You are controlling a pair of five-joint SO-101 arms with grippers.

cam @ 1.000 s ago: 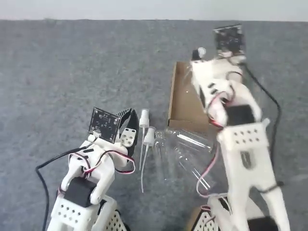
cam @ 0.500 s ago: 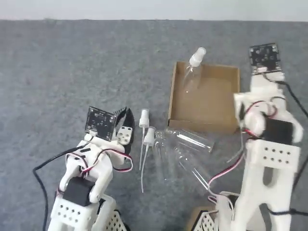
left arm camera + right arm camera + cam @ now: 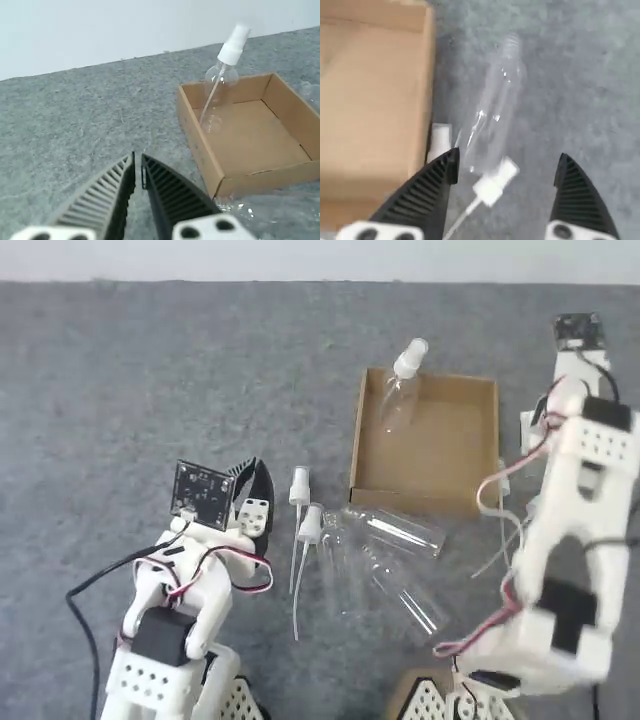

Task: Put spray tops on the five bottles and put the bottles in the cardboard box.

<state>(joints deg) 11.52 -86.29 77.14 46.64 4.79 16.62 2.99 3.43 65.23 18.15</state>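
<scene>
- The open brown cardboard box [image 3: 354, 440] is the landmark. A clear plastic bottle fitted with a white spray top [image 3: 402, 385] leans in its far left corner, so one of the five looks finished.
- Just outside the box's right wall an uncapped clear bottle [image 3: 492, 115] lies on its side. A loose white spray top [image 3: 495, 182] with a thin tube lies at the end opposite its neck; whether the two touch I cannot tell.
- The right gripper [image 3: 509, 156] hangs over that bottle with its jaws spread wide and nothing between them.
- Along the box's near wall lie more uncapped clear bottles [image 3: 385, 540], three as far as I can tell, partly overlapping.
- Off the box's near left corner lie two loose white spray tops [image 3: 299, 485], tubes trailing away from the box.
- The left gripper [image 3: 138, 170] sits to the left of those tops, well apart from the box's left wall, jaws pressed almost together on nothing.
- Everything rests on a grey felt table cover [image 3: 150, 360].
- The step in hand is probably picking up the bottle by the right wall.
  - Straddle its mid-body squarely and close gently, since thin round plastic may roll or squirt out.
  - Leave the neck free for capping.
  - Avoid pinching the nearby top's tube along with the bottle.
  - When capping, feed the tube into the neck first.
</scene>
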